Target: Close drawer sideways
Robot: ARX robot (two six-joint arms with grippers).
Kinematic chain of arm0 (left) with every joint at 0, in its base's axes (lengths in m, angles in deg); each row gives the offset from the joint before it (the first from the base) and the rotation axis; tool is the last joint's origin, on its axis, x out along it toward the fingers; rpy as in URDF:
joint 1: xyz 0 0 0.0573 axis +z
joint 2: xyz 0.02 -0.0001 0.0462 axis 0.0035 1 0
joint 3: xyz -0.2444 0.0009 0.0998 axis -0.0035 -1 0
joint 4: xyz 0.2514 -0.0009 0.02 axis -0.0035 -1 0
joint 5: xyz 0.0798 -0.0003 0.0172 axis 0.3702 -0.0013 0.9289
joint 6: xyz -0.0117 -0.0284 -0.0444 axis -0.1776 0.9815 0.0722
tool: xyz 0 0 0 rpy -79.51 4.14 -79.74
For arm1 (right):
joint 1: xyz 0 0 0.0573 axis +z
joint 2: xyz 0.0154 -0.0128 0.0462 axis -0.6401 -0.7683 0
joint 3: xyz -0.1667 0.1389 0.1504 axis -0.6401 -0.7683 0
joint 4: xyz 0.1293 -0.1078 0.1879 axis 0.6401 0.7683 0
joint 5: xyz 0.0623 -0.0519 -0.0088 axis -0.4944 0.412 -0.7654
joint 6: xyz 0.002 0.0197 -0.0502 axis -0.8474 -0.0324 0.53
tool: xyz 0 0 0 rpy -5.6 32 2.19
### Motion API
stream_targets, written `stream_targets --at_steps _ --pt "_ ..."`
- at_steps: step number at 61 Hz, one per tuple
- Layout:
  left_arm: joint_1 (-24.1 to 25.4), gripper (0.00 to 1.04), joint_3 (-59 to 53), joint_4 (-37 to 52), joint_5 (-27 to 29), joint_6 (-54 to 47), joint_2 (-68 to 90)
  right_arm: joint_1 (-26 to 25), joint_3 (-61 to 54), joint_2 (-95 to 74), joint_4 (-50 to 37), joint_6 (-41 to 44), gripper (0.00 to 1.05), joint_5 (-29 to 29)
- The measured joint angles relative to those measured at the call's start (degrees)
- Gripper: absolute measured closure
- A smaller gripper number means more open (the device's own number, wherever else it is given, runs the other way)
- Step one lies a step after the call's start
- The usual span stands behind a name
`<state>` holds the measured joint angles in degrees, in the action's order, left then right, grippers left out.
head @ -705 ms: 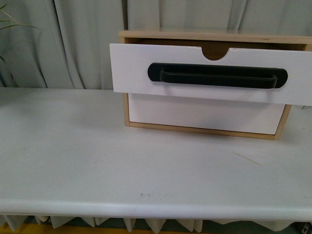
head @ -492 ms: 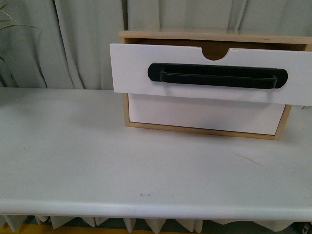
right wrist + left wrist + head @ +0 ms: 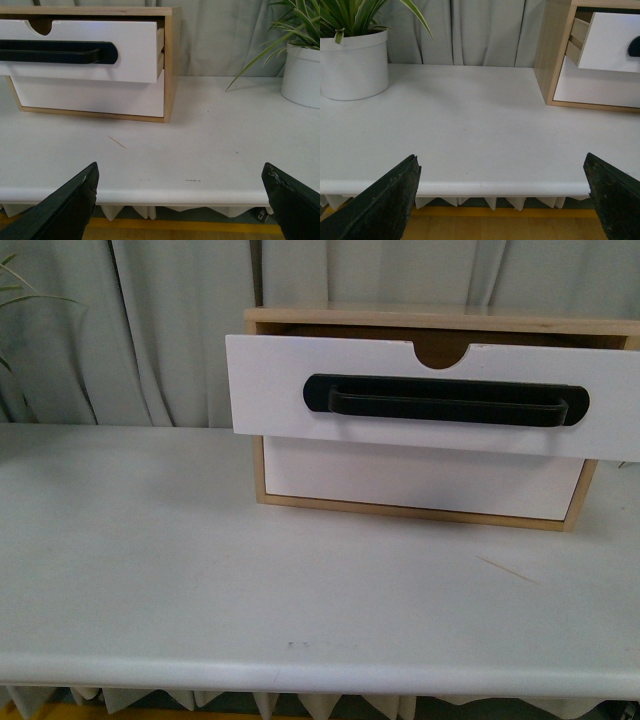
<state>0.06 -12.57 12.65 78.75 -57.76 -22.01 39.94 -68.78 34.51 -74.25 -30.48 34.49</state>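
Note:
The drawer (image 3: 290, 380) is a wide white front with a long black bar handle (image 3: 445, 400) and a half-round notch (image 3: 442, 352). It stands pulled out of the light-wood cabinet (image 3: 420, 316) at the back of the white table (image 3: 250, 570). Both wrist views also catch the drawer (image 3: 610, 42) (image 3: 135, 55) sticking out, its wooden side showing. My left gripper (image 3: 502, 190) is open over the table's front edge, far from the cabinet. Open too, my right gripper (image 3: 180, 192) hangs at the front edge with nothing between its fingers. Neither arm shows in the front view.
Below the drawer is a plain white drawer front (image 3: 420, 475), shut. A white pot with a striped plant (image 3: 354, 62) stands at the table's left, another white pot (image 3: 301, 75) at its right. Grey curtains (image 3: 150, 330) hang behind. A thin sliver (image 3: 117, 142) lies on the table.
The front view has shifted slightly, so the cabinet and drawer sit a few pixels lower in the picture. The drawer is pulled out as far as before.

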Motion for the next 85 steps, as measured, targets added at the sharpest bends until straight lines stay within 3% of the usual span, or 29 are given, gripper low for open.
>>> stream_targets --at_steps 16,25,30,43,59,78,85 --pt "0.0 0.06 0.0 0.0 0.0 0.0 0.0 0.0 0.1 -0.2 0.5 0.9 0.09 0.4" --pt "-8.9 0.06 0.1 3.0 23.7 -1.2 4.3 0.9 1.3 -5.4 -0.2 11.5 0.09 1.3" --pt "-12.1 0.06 1.8 1.1 28.1 2.6 9.4 0.9 4.3 -11.5 -3.0 19.5 0.09 -0.6" --pt "-17.0 0.06 10.7 -3.1 21.8 24.8 23.4 2.0 11.0 -25.2 -7.9 36.7 0.09 -3.4" --pt "-22.1 0.06 16.8 3.7 16.5 53.0 40.6 5.6 14.1 -39.4 -19.3 51.5 0.09 -2.4" --pt "-29.5 0.06 26.4 19.2 16.4 69.4 62.1 4.5 16.4 -61.5 -40.4 60.8 0.09 -3.1" --pt "-29.6 0.06 30.1 21.9 15.6 72.2 67.7 3.5 17.5 -67.1 -44.9 62.5 0.09 -4.2"
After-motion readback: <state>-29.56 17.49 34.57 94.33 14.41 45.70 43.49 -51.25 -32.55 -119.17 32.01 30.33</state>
